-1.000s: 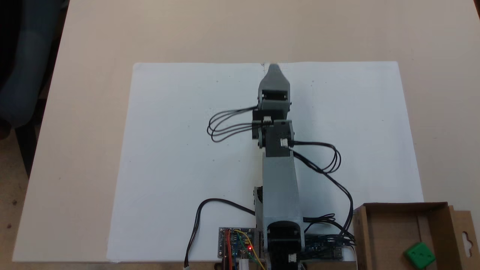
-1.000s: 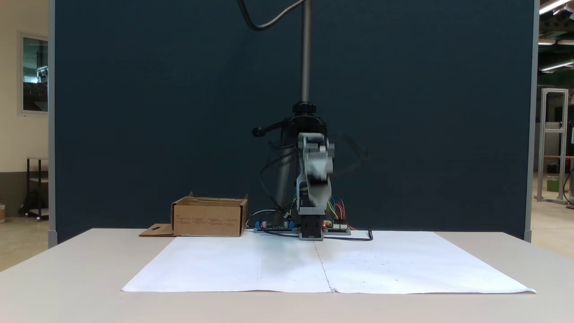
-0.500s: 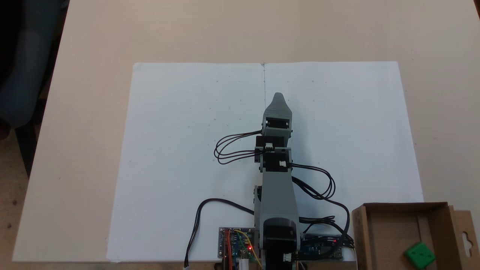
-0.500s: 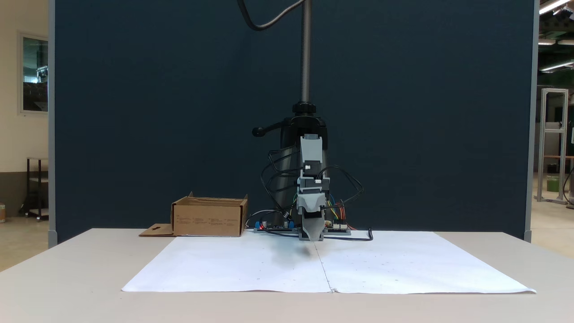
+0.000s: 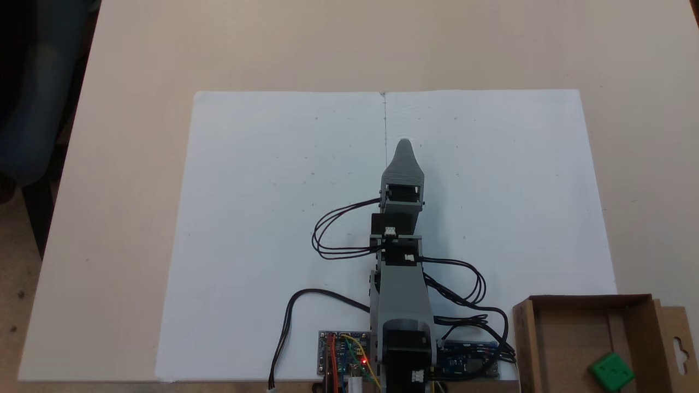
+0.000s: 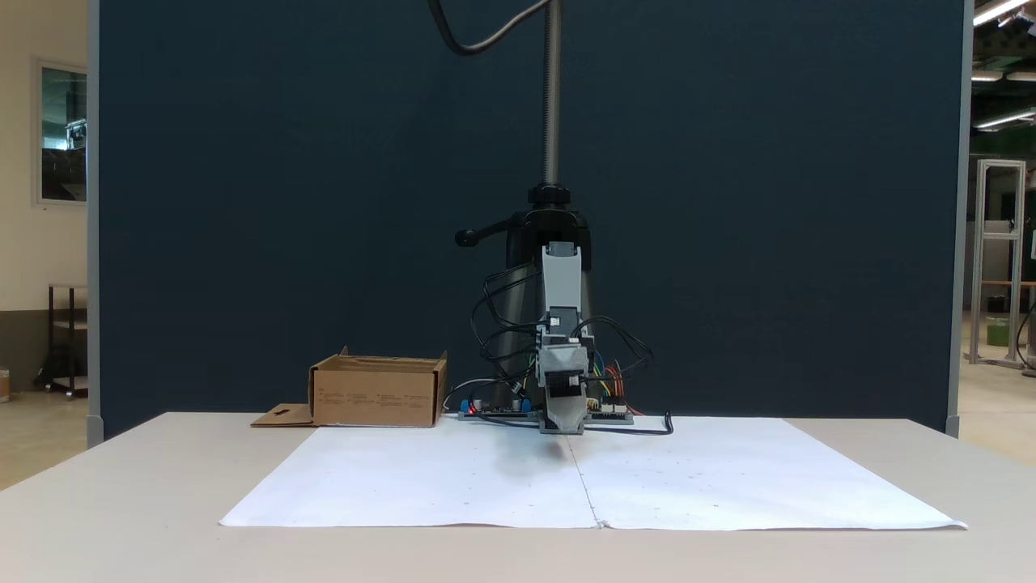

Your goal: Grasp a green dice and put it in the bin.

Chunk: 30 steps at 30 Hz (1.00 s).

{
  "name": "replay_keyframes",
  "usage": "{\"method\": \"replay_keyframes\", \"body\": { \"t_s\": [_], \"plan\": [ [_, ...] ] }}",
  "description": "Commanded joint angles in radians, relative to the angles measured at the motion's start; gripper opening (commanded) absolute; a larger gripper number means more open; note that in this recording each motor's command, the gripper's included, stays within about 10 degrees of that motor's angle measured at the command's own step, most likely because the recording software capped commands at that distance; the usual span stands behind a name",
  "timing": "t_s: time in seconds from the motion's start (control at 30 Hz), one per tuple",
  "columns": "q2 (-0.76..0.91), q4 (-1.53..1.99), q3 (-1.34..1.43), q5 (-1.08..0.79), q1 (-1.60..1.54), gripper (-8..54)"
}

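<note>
White paper (image 5: 262, 218) covers a beige table (image 5: 136, 65). At its middle the gripper (image 5: 404, 143) points mostly forward, low over the sheet; whether its jaws are parted cannot be told. Well apart, the green dice (image 5: 611, 371) already lies inside the bin (image 5: 551, 338), so the task looks finished.

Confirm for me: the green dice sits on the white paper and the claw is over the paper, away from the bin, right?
Not quite. A fixed view shows the green dice lying inside the bin, not on the white paper. The claw is over the paper, away from the bin.
</note>
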Motion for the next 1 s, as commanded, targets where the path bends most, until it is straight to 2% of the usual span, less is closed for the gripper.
{"method": "replay_keyframes", "body": {
  "t_s": [0.0, 0.97],
  "plan": [
    [0.118, -0.170, 0.075, -0.020, 0.014, 43.3],
    [0.110, -0.662, 0.075, -0.020, 0.009, 44.5]
  ]
}}
